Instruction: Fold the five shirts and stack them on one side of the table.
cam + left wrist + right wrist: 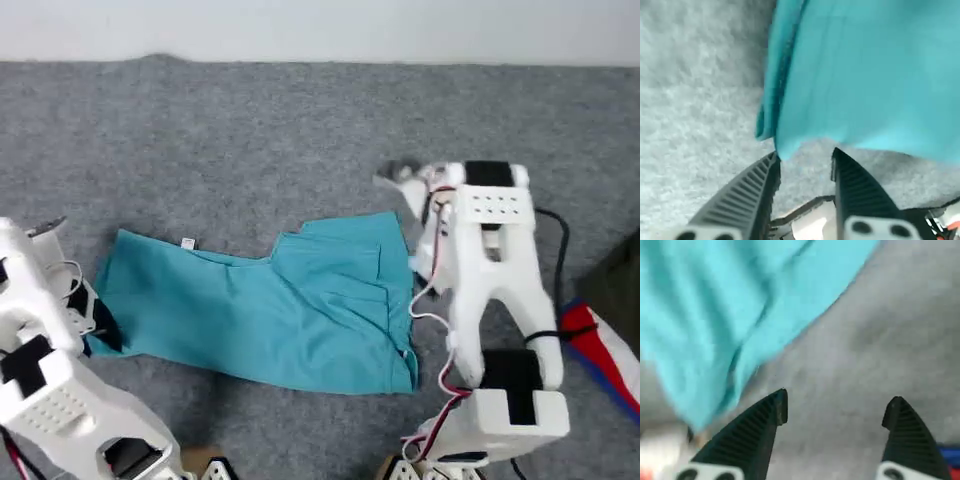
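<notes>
Left gripper (805, 161): my fingers spread, nothing between them, tips at corner of teal shirt (865, 75); contact not discernible. Right gripper (839, 405): my fingers spread wide over grey table cover (880, 340), shirt edge just beside. Shirt lies partly folded, flat on table between my two arms. Red-white-blue cloth (600, 345) beyond my right arm, apart from shirt.

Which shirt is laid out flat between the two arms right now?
The teal shirt, spread flat in the middle; the red-white-blue garment and the dark garment sit bunched off to one side.
</notes>
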Tool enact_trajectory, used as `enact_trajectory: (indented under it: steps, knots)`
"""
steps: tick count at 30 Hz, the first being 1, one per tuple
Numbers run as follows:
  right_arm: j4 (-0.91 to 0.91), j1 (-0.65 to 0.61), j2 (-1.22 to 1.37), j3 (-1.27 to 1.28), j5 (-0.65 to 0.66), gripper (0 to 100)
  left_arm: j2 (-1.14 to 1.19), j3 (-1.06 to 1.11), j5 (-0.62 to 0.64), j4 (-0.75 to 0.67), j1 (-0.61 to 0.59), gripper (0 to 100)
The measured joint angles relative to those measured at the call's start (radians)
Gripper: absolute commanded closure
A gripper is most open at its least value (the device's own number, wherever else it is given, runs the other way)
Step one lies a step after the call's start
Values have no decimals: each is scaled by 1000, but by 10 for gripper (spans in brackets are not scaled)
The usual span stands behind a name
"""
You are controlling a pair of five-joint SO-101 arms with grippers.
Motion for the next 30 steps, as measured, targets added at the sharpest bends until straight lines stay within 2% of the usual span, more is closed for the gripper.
enact_trajectory:
  steps: [4,9,14,22,30]
  knots:
    - [-176,-118,2,-28,-166,686,-6,23,0,0,5,833]
    - [-278,-222,112,-35,-245,686,-6,25,0,0,-38,833]
    - [-285,-218,249,-60,-299,692,-6,25,0,0,-110,834]
    - [-285,-203,296,-170,-305,892,-6,25,0,0,-147,834]
    - [-287,-204,361,-189,-305,853,-6,31,0,0,-149,834]
